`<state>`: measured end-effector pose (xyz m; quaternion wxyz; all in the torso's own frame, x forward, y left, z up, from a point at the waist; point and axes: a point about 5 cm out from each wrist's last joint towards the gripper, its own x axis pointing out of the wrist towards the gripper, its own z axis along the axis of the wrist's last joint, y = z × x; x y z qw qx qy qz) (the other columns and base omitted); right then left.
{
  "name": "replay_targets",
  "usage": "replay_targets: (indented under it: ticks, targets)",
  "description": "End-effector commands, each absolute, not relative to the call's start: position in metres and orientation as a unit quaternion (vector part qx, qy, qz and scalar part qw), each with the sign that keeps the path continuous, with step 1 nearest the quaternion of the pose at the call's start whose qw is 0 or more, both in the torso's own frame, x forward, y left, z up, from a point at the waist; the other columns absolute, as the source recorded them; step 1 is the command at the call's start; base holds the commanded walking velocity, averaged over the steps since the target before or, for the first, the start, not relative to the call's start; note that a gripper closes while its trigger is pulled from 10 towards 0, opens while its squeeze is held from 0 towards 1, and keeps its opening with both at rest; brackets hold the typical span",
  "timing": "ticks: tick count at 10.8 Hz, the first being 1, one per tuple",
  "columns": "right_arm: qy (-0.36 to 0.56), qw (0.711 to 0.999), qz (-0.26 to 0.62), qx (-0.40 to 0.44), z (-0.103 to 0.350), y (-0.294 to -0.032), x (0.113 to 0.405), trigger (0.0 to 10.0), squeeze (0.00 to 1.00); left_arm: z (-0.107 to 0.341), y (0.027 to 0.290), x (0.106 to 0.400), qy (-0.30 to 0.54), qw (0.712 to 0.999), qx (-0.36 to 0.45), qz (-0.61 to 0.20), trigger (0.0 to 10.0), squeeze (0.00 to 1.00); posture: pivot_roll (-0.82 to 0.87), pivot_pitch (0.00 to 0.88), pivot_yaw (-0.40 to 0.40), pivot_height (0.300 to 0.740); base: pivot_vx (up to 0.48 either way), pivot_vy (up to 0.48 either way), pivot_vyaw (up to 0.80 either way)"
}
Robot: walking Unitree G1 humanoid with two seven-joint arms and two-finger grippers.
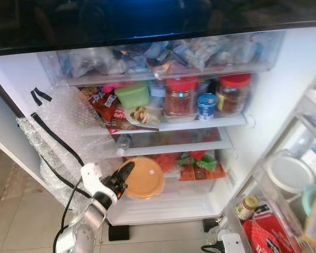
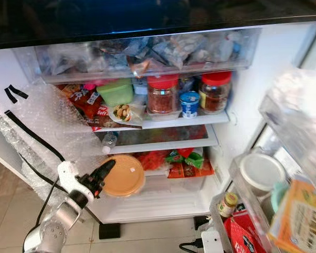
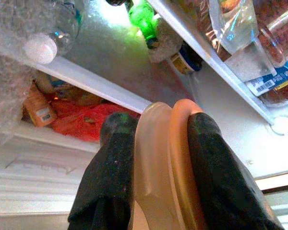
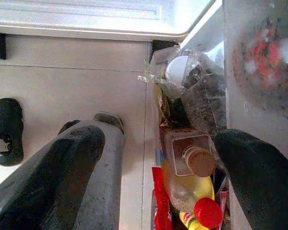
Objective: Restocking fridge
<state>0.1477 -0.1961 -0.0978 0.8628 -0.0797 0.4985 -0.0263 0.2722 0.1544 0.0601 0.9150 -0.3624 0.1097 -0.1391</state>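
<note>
Open refrigerator seen from above and in front. The left end effector [image 1: 125, 174] is closed on the rim of a round orange plastic lidded container [image 1: 142, 178], held on edge at the front of the lowest compartment [image 1: 168, 203]; in the left wrist view its two black fingers [image 3: 110, 182] press either side of the container's stacked orange and translucent rims [image 3: 168, 158]. Behind the container lie red and green snack packets [image 1: 197, 163]. The glass shelf above [image 1: 174, 139] carries a clear plastic bottle lying on its side [image 1: 123, 142]. The upper shelf holds two red-lidded glass jars [image 1: 180, 96], a small blue-labelled tub [image 1: 206, 106] between them, and a green plastic box [image 1: 132, 95]. The right end effector's fingers [image 4: 77, 158] stand apart, holding nothing, above door-bin items including a yellow bottle with a red cap [image 4: 201, 206].
</note>
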Motion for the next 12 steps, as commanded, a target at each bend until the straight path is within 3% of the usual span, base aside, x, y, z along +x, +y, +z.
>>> replay_targets:
  ticks: [1, 12]
  targets:
    - [0.503, 0.86, -0.026, -0.077, -0.0989, -0.1942, 0.1459, 10.0, 0.0, 0.0581, 0.1588, 0.2712, 0.11, 0.916, -0.365, -0.127, 10.0, 0.0, 0.02, 0.035, 0.049, 0.685, 0.0, 0.0, 0.0]
    - [0.503, 0.861, -0.018, -0.069, -0.0994, -0.1931, 0.1448, 10.0, 0.0, 0.0591, 0.1603, 0.2751, 0.106, 0.921, -0.359, -0.113, 10.0, 0.0, 0.02, 0.037, 0.047, 0.67, 0.0, 0.0, 0.0]
